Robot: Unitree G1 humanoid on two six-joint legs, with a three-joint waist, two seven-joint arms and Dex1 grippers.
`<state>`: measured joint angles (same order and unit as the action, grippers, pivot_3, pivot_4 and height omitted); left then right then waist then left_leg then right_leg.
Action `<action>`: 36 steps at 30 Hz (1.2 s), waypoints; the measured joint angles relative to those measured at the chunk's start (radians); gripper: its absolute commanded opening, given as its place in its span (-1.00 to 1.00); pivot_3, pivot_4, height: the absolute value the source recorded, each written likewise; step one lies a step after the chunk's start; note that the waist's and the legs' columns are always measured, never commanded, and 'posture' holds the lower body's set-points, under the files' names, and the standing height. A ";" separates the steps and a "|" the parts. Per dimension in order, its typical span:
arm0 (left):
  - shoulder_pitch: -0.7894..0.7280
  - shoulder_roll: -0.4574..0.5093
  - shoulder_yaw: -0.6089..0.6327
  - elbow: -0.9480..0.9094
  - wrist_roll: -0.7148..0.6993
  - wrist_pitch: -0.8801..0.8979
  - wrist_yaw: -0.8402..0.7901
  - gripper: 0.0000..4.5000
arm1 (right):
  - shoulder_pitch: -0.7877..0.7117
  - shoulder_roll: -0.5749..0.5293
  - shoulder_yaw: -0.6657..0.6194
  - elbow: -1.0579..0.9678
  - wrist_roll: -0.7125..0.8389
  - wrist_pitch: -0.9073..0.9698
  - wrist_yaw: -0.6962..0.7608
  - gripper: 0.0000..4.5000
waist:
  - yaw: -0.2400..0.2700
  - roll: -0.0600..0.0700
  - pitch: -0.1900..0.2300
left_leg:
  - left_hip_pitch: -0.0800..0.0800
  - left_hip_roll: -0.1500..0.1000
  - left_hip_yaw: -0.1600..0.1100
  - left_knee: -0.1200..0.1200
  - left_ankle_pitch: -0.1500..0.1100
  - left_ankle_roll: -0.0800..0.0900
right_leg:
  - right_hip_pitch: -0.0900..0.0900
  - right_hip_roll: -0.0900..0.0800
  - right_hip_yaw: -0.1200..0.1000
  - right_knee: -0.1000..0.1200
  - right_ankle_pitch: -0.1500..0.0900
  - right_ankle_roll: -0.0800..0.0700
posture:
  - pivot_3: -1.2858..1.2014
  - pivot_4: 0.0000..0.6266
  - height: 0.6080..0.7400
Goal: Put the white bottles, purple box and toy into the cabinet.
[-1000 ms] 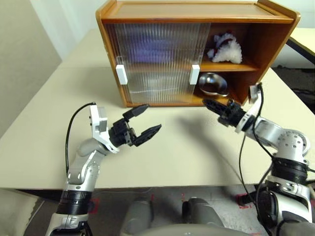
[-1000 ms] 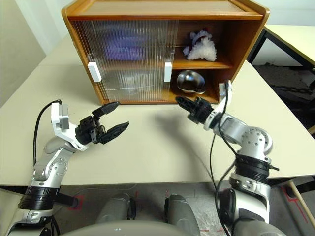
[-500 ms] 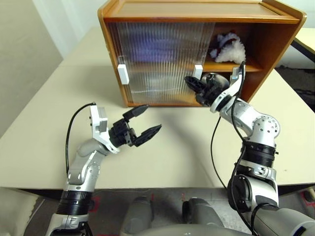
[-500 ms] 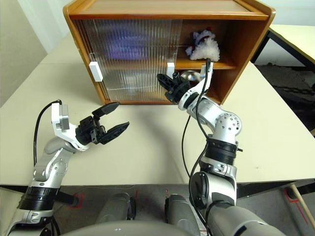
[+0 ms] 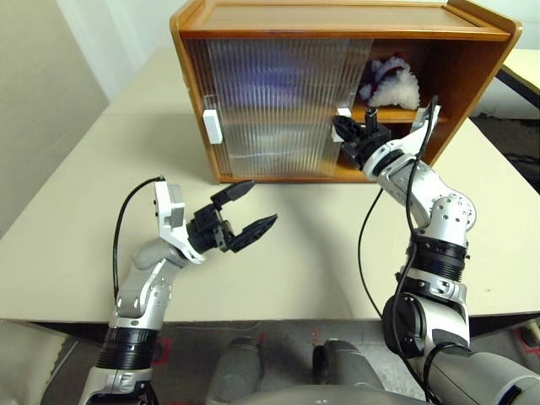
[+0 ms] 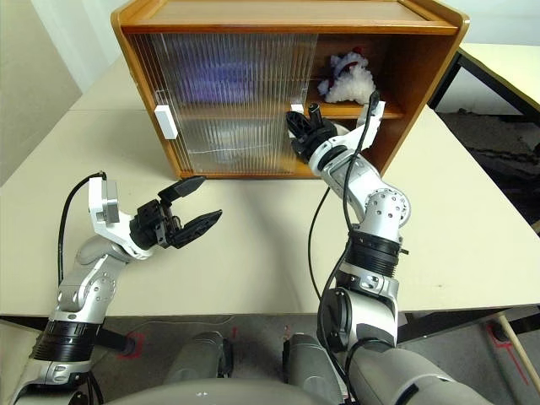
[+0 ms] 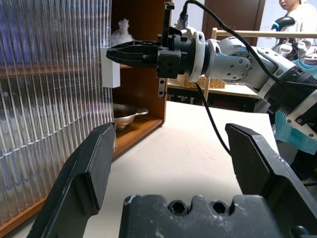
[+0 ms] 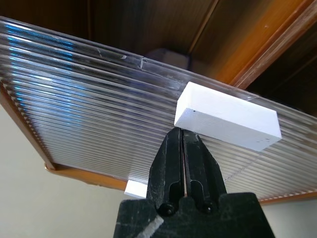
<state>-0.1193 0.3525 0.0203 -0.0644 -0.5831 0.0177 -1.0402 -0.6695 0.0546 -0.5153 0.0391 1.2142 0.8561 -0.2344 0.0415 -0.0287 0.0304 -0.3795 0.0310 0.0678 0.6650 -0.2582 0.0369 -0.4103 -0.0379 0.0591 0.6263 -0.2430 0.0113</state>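
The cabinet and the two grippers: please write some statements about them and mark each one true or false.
1. The right gripper is shut, its tips at a white door handle of the cabinet. True.
2. The left gripper holds the toy. False: it is open and holds nothing.
3. The toy sits on the upper shelf. True.
4. A steel bowl stands on the cabinet's top. False: it is on the lower shelf.
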 measured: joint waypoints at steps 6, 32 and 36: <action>0.000 0.000 0.000 0.000 0.000 -0.001 0.000 1.00 | 0.000 0.000 0.019 0.000 0.036 0.003 -0.002 -0.99 | -0.002 0.001 0.001 | 0.000 0.000 0.000 -0.001 0.000 0.000 | 0.000 0.001 0.000 0.000 -0.001 -0.001 | 0.18 -1.00 1.00; 0.000 -0.018 -0.001 0.001 0.005 -0.011 0.000 1.00 | 0.004 -0.029 0.039 0.060 -0.025 -0.057 -0.035 -0.99 | 0.004 0.001 0.001 | -0.003 0.000 0.000 0.000 0.000 0.000 | -0.001 -0.001 -0.001 -0.001 -0.001 0.000 | 0.17 -1.00 1.00; 0.000 -0.019 -0.002 0.003 0.005 -0.011 -0.002 1.00 | 0.023 -0.056 0.038 0.044 -0.037 -0.069 -0.030 -0.99 | 0.004 0.001 0.001 | -0.003 0.000 0.000 0.000 0.000 0.000 | -0.001 -0.001 -0.001 -0.001 -0.001 0.000 | 0.16 -1.00 1.00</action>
<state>-0.1195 0.3336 0.0182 -0.0613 -0.5778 0.0070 -1.0419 -0.6469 -0.0014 -0.4773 0.0836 1.1773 0.7869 -0.2641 0.0455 -0.0272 0.0314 -0.3823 0.0306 0.0674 0.6649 -0.2582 0.0369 -0.4113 -0.0391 0.0581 0.6250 -0.2441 0.0116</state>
